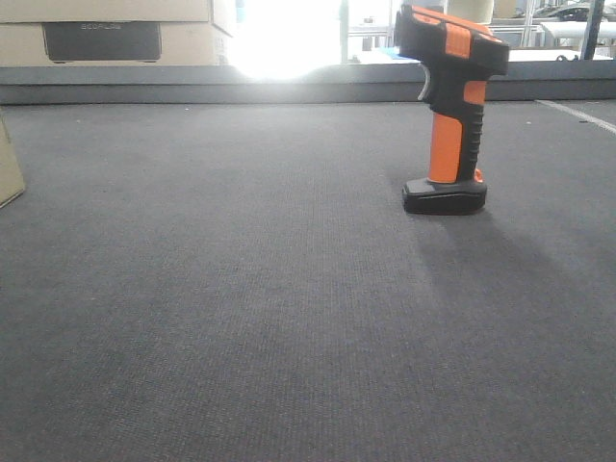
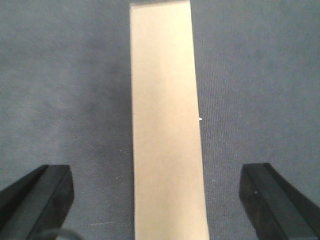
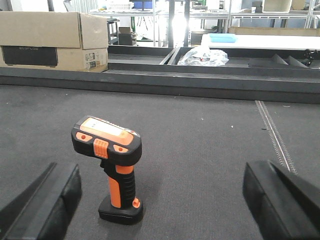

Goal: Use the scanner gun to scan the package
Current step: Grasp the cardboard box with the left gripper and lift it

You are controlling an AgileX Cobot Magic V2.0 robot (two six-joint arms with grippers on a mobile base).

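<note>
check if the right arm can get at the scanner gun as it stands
Probably yes: the right pincer is open and the scanner gun stands upright ahead of it, with only bare mat between.

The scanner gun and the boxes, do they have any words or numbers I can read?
"ECOFLOW", faint, so not certain: on the dark panel of the far cardboard box.
White label on that box's side: too small to read.
Scanner gun: no readable text.
Package: the face shown is blank.
</note>
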